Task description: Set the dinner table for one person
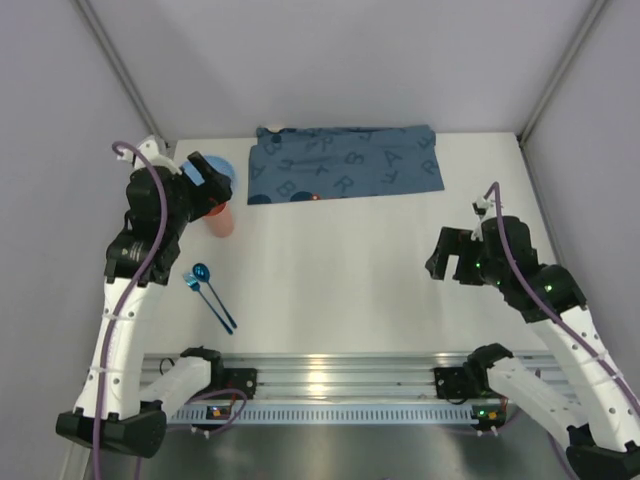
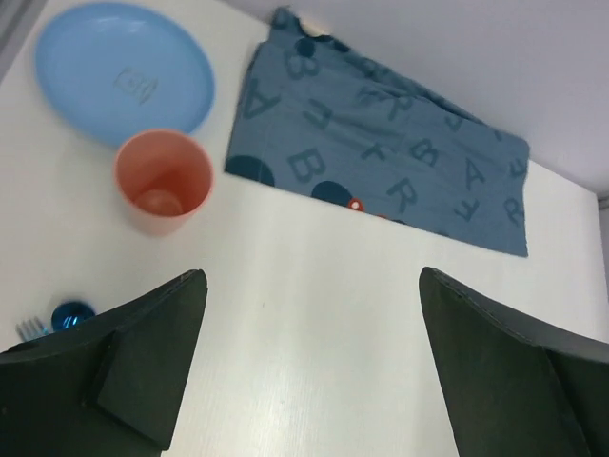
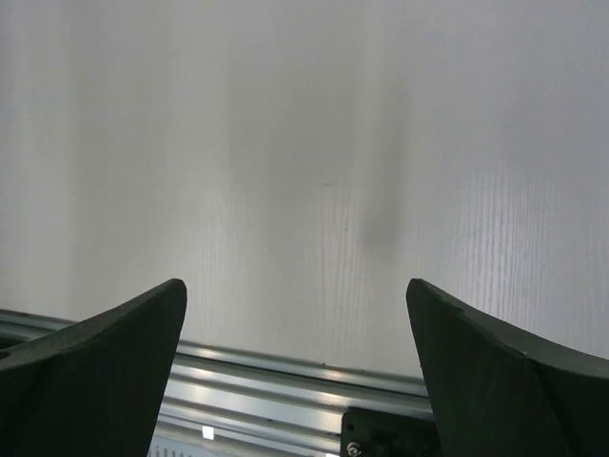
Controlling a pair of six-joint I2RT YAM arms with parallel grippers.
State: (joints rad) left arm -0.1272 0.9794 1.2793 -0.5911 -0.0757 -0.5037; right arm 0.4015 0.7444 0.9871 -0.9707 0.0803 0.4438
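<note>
**Top external view: nothing is laid yet, and both arms are hanging empty**

Top external view is showing the white tabletop (image 1: 340,260) filling the whole workspace, with its aluminium rail (image 1: 330,375) running along the near edge by the arm bases. A blue letter-printed placemat (image 1: 345,163) is lying rumpled along the far edge. It is sitting too far back to serve as a place setting, so it is probably waiting to be pulled nearer.

The rest of the ware is gathering toward the far left corner. A blue plate (image 2: 124,69) is lying flat there, with an orange cup (image 2: 164,181) standing upright just beside it and apart from the placemat. A blue spoon (image 1: 201,271) and a blue fork (image 1: 190,282) are lying side by side nearer the left edge, their handles pointing toward the rail. This is looking like a stock of pieces waiting to be placed, not a finished setting.

The left arm (image 1: 140,240) is reaching over the plate and cup, which is suggesting one of them as its first pick. The left jaws are standing wide apart, holding and touching nothing. The right arm (image 1: 545,285) is hovering over bare tabletop toward the right edge, about midway between the rail and the far edge. The right jaws are also gaping wide and are carrying nothing.
</note>
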